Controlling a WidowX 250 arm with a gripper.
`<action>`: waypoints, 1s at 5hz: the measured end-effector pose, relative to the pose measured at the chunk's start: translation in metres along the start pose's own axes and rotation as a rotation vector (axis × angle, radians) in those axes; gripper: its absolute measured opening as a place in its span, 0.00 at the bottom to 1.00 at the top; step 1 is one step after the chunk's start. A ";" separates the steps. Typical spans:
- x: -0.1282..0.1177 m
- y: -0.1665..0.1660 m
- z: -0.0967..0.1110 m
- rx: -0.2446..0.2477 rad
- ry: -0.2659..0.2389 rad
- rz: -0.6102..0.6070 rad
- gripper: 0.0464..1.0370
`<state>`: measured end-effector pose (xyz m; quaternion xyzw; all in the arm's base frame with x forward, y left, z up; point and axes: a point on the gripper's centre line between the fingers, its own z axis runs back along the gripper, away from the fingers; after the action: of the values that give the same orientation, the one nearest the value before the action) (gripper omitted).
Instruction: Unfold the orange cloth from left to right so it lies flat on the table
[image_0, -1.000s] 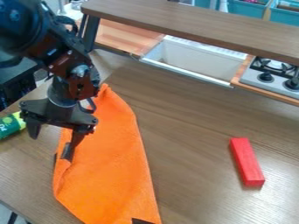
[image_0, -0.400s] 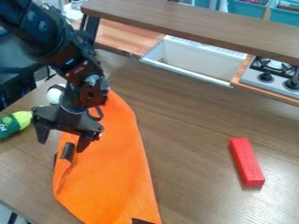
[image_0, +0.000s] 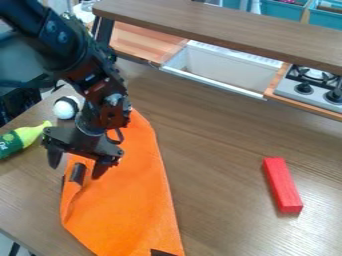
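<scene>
Claw (image_0: 75, 171) released, fingers spread apart, over the folded edge of one orange cloth (image_0: 130, 205), cloth lying on wood-grain bench (image_0: 220, 185), green bottle (image_0: 16, 141) with yellow-green neck at left, red rectangular block (image_0: 282, 184) at right.

One fixed camera view, from above at a slant, across the wooden table (image_0: 220, 150) toward the sink (image_0: 224, 67).
</scene>
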<state>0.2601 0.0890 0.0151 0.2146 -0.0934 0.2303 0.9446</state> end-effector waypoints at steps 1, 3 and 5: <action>0.001 0.001 0.000 0.007 -0.006 0.005 0.96; -0.001 -0.003 -0.004 0.015 -0.012 0.001 0.96; -0.002 -0.003 -0.006 0.024 -0.006 -0.008 0.96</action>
<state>0.2598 0.0887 0.0084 0.2270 -0.0927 0.2271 0.9425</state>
